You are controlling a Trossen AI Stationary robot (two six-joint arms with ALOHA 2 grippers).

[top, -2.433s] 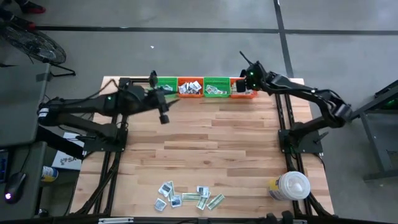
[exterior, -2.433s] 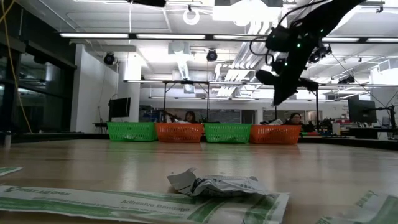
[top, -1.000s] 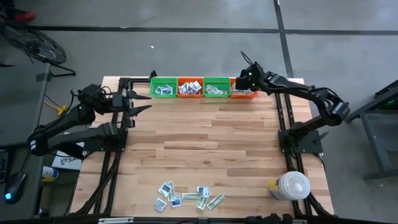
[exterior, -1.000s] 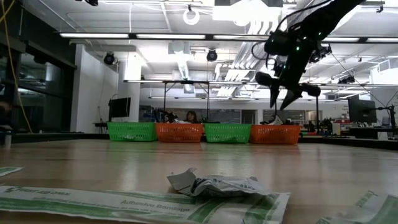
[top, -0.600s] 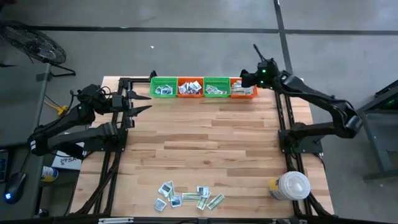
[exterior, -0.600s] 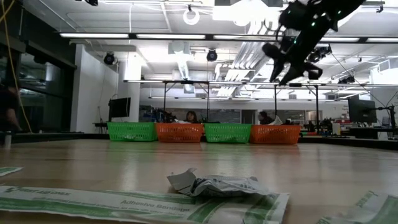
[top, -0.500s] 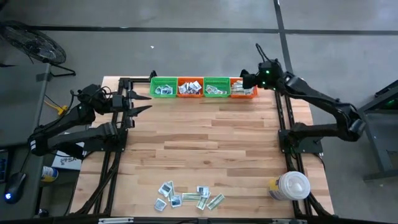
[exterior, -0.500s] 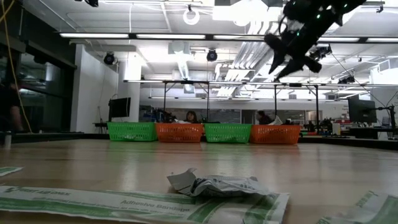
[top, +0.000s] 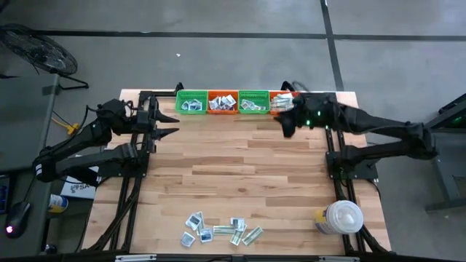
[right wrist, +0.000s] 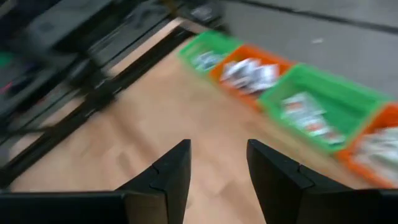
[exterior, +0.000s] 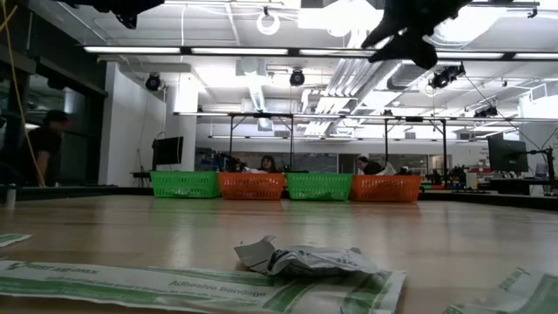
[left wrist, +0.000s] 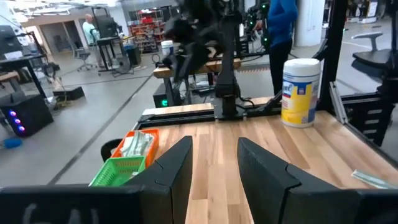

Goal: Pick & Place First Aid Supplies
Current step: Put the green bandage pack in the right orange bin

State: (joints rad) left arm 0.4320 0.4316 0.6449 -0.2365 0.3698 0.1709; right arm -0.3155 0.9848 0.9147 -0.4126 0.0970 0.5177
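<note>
The left pincer [top: 169,124] hangs over the table's [top: 240,167] far left corner, beside the green basket [top: 192,102], fingers apart and holding nothing. The right pincer [top: 284,122] hovers in front of the far-right orange basket [top: 284,105], fingers also apart and empty. The first aid supplies [top: 222,230] lie scattered near the table's near edge, well apart from both arms; more packets fill the four baskets. A white lidded container [top: 342,217] stands at the near right corner.

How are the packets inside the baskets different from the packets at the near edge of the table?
The packets in the baskets are sorted into four green and orange bins at the far edge. The loose packets lie scattered flat on bare wood at the near edge. Both groups are small, pale packets, and neither gripper holds any.
</note>
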